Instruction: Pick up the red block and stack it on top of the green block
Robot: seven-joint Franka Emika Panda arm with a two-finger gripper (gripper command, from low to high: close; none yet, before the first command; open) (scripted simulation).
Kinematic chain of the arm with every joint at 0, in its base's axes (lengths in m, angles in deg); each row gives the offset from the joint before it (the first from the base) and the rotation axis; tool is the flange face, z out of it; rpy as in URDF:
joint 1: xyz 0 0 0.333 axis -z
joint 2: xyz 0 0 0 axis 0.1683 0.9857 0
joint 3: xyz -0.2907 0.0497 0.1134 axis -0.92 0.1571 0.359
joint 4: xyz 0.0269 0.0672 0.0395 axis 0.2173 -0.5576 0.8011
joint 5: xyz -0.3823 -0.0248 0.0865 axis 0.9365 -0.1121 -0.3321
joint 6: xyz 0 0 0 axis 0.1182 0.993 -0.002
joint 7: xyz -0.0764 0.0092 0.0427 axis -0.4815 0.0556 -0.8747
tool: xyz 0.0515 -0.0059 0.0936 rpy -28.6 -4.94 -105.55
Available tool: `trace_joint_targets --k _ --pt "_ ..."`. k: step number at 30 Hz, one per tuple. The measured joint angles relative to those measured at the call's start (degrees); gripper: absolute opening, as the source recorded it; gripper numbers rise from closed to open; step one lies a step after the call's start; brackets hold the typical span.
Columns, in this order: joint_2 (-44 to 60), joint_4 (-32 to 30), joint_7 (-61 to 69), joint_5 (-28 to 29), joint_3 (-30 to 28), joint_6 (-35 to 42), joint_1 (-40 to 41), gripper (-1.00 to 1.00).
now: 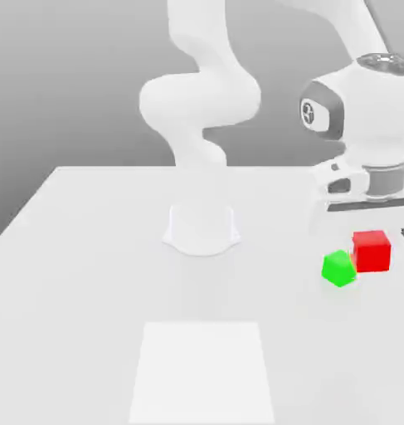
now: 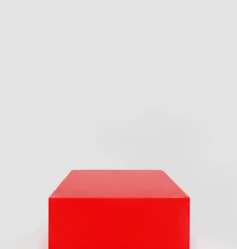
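Matt blocks, smooth white table

The red block [image 1: 372,251] and green block [image 1: 338,269] look matt and unmarked; the table [image 1: 89,290] under them smooth, the arm [image 1: 367,100] slightly glossy.

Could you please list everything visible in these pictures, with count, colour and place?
red block: one, bright red, held in the gripper above the table at the exterior view's right, just below the arm's hand
green block: one, bright green, beside the red block on its left in the exterior view, apparently touching it
table: one, white, under both blocks
square patch: one, paler white, on the table's near middle
arm: one, white, base at the table's middle, hand above the red block
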Motion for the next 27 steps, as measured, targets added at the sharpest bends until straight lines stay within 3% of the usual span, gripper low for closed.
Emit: trace_joint_targets --k 7,16,23,27 --pt "-5.86 -7.89 -12.02 -2.09 10.0 -1.37 -7.2 -1.0" --pt "0.53 -8.92 -16.85 2.45 14.38 -9.11 -4.1 -1.0" --pt "7.7 -9.07 -22.76 11.16 16.93 -15.76 0.82 -1.0" --pt "12.3 -9.13 -30.09 21.67 16.09 -19.35 3.39 -1.0"
